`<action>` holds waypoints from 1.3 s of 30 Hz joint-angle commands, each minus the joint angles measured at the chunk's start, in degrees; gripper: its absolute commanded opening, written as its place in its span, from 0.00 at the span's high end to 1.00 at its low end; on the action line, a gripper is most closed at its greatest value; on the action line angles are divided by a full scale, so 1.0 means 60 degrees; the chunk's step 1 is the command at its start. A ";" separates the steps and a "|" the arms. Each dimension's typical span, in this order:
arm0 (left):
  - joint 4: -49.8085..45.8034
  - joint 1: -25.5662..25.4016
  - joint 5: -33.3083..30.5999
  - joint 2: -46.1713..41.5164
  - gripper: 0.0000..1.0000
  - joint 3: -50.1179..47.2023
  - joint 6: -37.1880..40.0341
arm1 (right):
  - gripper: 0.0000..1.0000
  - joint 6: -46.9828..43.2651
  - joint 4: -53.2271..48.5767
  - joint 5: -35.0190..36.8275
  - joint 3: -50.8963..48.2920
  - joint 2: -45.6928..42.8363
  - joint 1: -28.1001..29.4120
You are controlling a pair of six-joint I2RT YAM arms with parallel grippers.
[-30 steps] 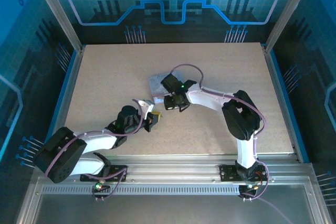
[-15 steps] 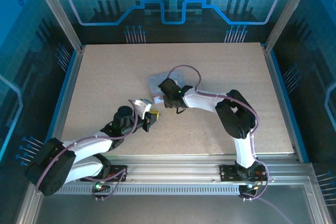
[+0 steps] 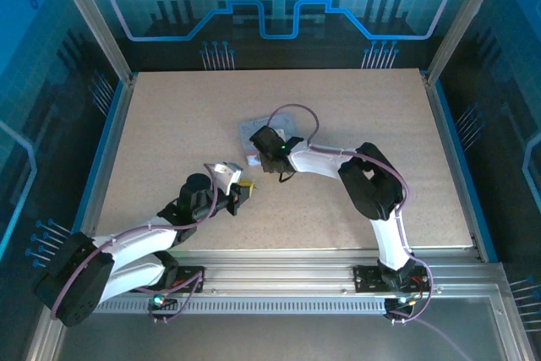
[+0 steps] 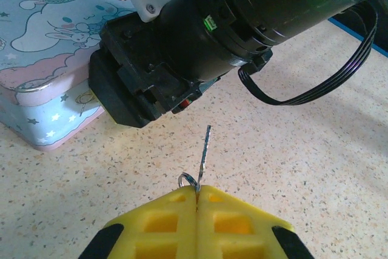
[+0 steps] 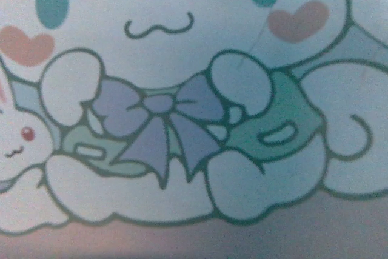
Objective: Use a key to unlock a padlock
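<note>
My left gripper [image 4: 197,189] is shut on the key [image 4: 205,150], a thin dark metal sliver that sticks out forward from between the yellow pads, with a small ring [image 4: 187,180] at its base. In the top view this gripper [image 3: 245,185] sits left of centre. My right gripper [image 3: 269,155] is pressed low against the front edge of the pastel cartoon tin [image 3: 254,134]. Its black body [image 4: 176,59] looms just beyond the key tip. Its jaws are hidden. The right wrist view shows the tin's printed lid [image 5: 194,89] from very close. The padlock is hidden.
The tin [image 4: 42,59] lies on the speckled tabletop [image 4: 315,150] at the left of the left wrist view. A black cable [image 4: 339,71] loops off the right arm. Blue side rails [image 3: 448,133] border the table.
The right gripper has slid down against the tin. The left arm has drawn slightly back, still holding the key.
</note>
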 commanded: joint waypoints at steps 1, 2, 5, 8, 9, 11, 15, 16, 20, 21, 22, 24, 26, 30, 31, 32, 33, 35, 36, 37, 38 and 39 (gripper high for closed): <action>-0.0082 -0.0056 -0.0092 -0.0140 1.00 -0.0208 0.0195 | 0.57 0.0392 -0.0247 0.0398 0.0393 0.0307 0.0126; -0.0085 -0.0061 -0.0092 -0.0136 1.00 -0.0211 0.0182 | 0.58 0.0465 -0.0336 0.0472 0.0467 0.0360 0.0122; -0.0088 -0.0062 -0.0091 -0.0170 1.00 -0.0234 0.0180 | 0.58 0.0604 -0.0463 0.0567 0.0596 0.0478 0.0127; -0.0114 -0.0062 -0.0091 -0.0214 1.00 -0.0273 0.0200 | 0.62 0.0654 -0.0465 0.0596 0.0661 0.0558 0.0130; -0.0114 -0.0061 -0.0091 -0.0222 1.00 -0.0276 0.0212 | 0.64 0.0654 -0.0465 0.0600 0.0684 0.0580 0.0141; -0.0131 -0.0061 -0.0100 -0.0219 1.00 -0.0267 0.0226 | 0.70 0.0641 -0.0452 0.0604 0.0753 0.0646 0.0140; -0.0146 -0.0062 -0.0115 -0.0217 1.00 -0.0289 0.0253 | 0.81 0.0553 -0.0486 0.0529 0.0865 0.0743 0.0133; -0.0146 -0.0061 -0.0120 -0.0210 1.00 -0.0295 0.0273 | 0.84 0.0525 -0.0502 0.0494 0.0870 0.0733 0.0139; -0.0114 -0.0058 -0.0137 -0.0104 1.00 -0.0325 0.0355 | 0.93 0.0379 -0.0874 -0.0181 0.1046 0.0493 0.0094; -0.0079 -0.0061 -0.0130 -0.0057 1.00 -0.0327 0.0383 | 0.94 0.0318 -0.1076 -0.0518 0.1162 0.0445 0.0054; -0.0021 -0.0061 -0.0100 -0.0005 1.00 -0.0329 0.0403 | 0.95 0.0290 -0.1392 -0.0941 0.1349 0.0397 0.0003; 0.0113 -0.0061 -0.0082 0.0133 1.00 -0.0318 0.0410 | 0.97 0.0269 -0.2181 -0.1553 0.1861 0.0355 -0.0133; 0.0300 -0.0056 -0.0008 0.0331 1.00 -0.0260 0.0410 | 0.99 0.0181 -0.2997 -0.2077 0.2338 0.0319 -0.0217; 0.0999 -0.0055 0.0246 0.0932 1.00 -0.0124 0.0294 | 1.00 0.0137 -0.4063 -0.3429 0.2945 0.0181 -0.0481; 0.1180 -0.0051 0.0294 0.1188 1.00 -0.0069 0.0298 | 1.00 0.0169 -0.4110 -0.3917 0.2973 0.0124 -0.0556; 0.1318 -0.0062 0.0332 0.1446 1.00 -0.0023 0.0304 | 1.00 0.0217 -0.4112 -0.4358 0.2976 0.0079 -0.0644; 0.1520 -0.0052 0.0397 0.1729 1.00 0.0029 0.0334 | 1.00 0.0270 -0.4098 -0.4873 0.2969 0.0035 -0.0736; 0.1962 -0.0062 0.0423 0.2238 1.00 0.0083 0.0327 | 1.00 0.0342 -0.4075 -0.5722 0.2942 -0.0006 -0.0879; 0.2173 -0.0063 0.0420 0.2433 1.00 0.0100 0.0326 | 1.00 0.0354 -0.4069 -0.6083 0.2951 -0.0023 -0.0917; 0.2369 -0.0051 0.0395 0.2577 1.00 0.0117 0.0303 | 1.00 0.0357 -0.4070 -0.6406 0.2956 -0.0042 -0.0968; 0.2574 -0.0062 0.0386 0.2685 1.00 0.0109 0.0282 | 1.00 0.0347 -0.4056 -0.6704 0.2928 -0.0064 -0.1009; 0.2791 -0.0062 0.0397 0.2786 1.00 0.0105 0.0249 | 1.00 0.0360 -0.4033 -0.7070 0.2907 -0.0094 -0.1055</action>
